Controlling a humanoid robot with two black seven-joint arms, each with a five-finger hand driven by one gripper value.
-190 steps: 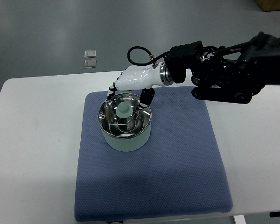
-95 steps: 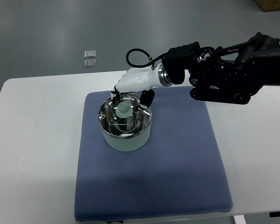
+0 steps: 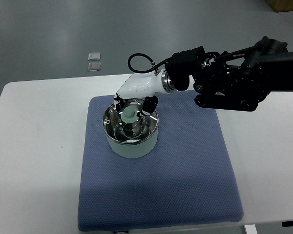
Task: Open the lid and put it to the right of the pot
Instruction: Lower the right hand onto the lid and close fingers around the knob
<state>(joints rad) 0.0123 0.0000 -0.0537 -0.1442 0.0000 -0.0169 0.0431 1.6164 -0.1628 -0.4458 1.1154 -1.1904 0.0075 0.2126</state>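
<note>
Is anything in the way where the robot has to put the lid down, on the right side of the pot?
Nothing visible is in the way. The lid sits on the pot, with the right hand over its knob. To the right of the pot there is only bare blue mat.

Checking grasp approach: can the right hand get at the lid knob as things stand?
Probably yes. The right hand hangs directly over the pot, its fingers flanking the lid knob. Nothing sits between them; contact can't be confirmed.
</note>
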